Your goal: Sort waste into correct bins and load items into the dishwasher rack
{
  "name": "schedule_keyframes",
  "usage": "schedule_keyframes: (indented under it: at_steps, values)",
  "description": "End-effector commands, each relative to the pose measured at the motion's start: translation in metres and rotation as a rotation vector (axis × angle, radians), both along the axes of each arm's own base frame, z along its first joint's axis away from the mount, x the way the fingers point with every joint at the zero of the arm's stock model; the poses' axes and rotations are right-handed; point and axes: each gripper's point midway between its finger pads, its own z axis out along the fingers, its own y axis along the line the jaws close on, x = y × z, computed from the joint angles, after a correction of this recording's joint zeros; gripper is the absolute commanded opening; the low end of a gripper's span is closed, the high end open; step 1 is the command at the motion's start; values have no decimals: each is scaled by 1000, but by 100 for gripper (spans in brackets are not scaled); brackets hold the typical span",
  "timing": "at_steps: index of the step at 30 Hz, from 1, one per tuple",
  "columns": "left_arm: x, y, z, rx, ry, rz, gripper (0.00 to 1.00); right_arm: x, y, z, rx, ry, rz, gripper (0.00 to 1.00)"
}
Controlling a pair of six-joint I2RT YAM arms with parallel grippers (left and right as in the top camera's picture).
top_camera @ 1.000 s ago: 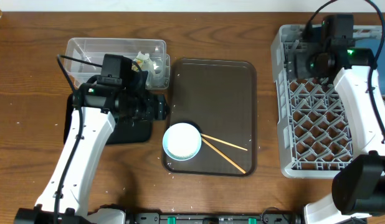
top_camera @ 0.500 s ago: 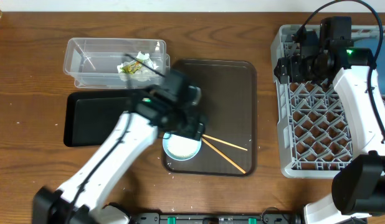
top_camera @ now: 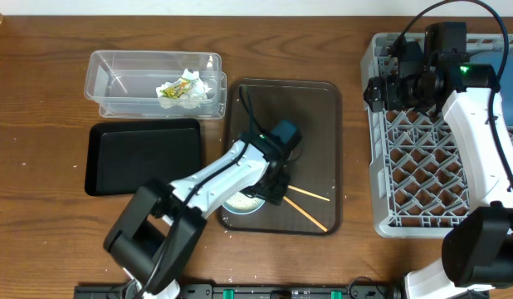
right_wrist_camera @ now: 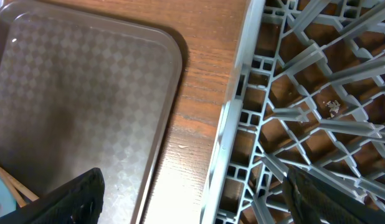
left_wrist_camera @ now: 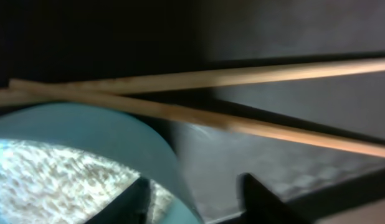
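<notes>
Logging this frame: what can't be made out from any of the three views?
1. light blue bowl: overhead, mostly under the left arm; left wrist view is close, blurred, cut off by the lower edge.
2. left gripper: only fingertips show at the frame bottom; contact with the bowl rim unclear.
3. blue plate in the dishwasher rack: overhead, cut off by the right edge and the right arm.

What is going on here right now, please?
The left tool is open around the rim of the light blue bowl, which sits on the brown tray beside the chopsticks and holds rice grains. The right tool hangs open over the left edge of the dishwasher rack, holding nothing. Crumpled tissue and a wrapper lie in the clear tub.
</notes>
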Motion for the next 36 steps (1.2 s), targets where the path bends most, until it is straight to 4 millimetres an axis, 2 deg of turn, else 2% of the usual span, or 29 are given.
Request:
schedule_keyframes:
  at_steps: [1,8,12,17,20,24,27,33,36]
  values:
    - [5,10,-3,54,-32,-2,31,-1,6,12,16,-25,3,90]
    - [12,18,0,101,-73,-2,6,-1,6,12,16,-25,3,90]
    - [20,19,19,119,-103,-16,6,-1,5,12,16,-25,1,90]
    - [31,15,57,89,-165,-47,6,-1,5,12,15,-25,2,90]
    - [39,20,81,52,-213,-24,6,-1,5,12,14,-25,1,90]
    - [53,46,108,6,-267,76,6,-1,4,11,9,-25,-1,90]
    - [65,73,124,-64,-265,191,6,-1,4,11,9,-25,-1,90]
    - [81,107,135,-317,-183,299,6,-1,4,11,9,-24,-2,90]
    - [87,131,139,-458,-163,363,6,-2,4,11,9,-19,-2,90]
